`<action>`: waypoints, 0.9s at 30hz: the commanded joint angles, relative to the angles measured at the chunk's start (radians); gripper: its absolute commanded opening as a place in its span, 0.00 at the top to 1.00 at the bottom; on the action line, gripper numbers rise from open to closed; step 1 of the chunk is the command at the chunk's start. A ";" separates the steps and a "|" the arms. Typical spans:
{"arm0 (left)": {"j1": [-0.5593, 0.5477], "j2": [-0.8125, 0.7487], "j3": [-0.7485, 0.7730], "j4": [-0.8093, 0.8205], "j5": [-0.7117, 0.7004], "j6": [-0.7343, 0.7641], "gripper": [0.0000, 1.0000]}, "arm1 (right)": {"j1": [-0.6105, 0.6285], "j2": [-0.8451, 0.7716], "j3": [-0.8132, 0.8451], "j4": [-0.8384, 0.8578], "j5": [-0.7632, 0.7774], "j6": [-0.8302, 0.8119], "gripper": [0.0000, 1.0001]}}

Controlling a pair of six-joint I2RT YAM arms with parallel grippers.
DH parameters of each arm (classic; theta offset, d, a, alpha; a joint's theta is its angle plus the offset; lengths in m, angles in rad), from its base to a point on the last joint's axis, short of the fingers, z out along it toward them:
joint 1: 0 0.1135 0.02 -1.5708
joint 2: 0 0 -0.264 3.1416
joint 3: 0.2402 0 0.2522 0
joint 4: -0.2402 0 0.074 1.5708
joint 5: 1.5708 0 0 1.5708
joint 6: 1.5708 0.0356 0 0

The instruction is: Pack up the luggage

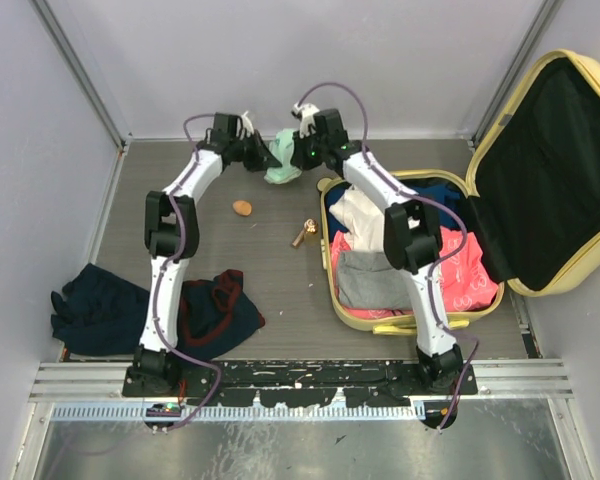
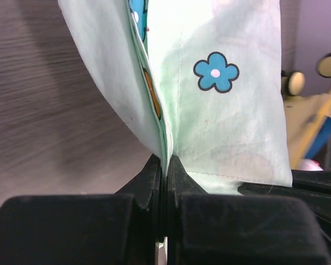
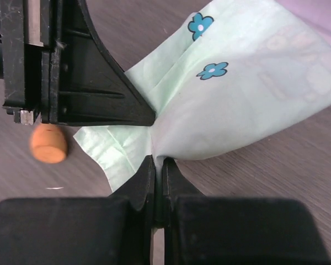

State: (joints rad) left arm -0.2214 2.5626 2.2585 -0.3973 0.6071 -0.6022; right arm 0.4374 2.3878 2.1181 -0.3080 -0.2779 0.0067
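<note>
The pale yellow luggage lies open at the right, its black-lined lid raised, with folded clothes inside. A pale green cloth with blue flowers hangs at the far middle of the table. My left gripper is shut on one part of it. My right gripper is shut on another part. The two grippers sit close together, the left gripper's finger showing in the right wrist view.
A small orange egg-shaped object and a small brass-coloured item lie on the table between the arms. A dark navy garment and a navy and red garment lie at the near left. Grey walls enclose the table.
</note>
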 commanded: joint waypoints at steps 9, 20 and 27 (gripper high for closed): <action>-0.124 -0.469 -0.214 0.114 0.007 -0.072 1.00 | -0.086 -0.569 -0.231 -0.194 0.019 -0.033 1.00; -0.491 -0.569 -0.310 0.133 -0.162 -0.048 1.00 | -0.404 -1.082 -0.624 -0.463 -0.030 -0.228 1.00; -0.705 -0.505 -0.312 0.168 -0.227 -0.050 1.00 | -0.645 -1.267 -0.778 -0.660 -0.080 -0.466 1.00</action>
State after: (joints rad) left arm -0.8646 2.0438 1.9495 -0.2394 0.4240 -0.6659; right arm -0.1055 1.2037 1.3964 -0.9047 -0.4126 -0.2512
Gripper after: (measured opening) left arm 0.020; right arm 0.080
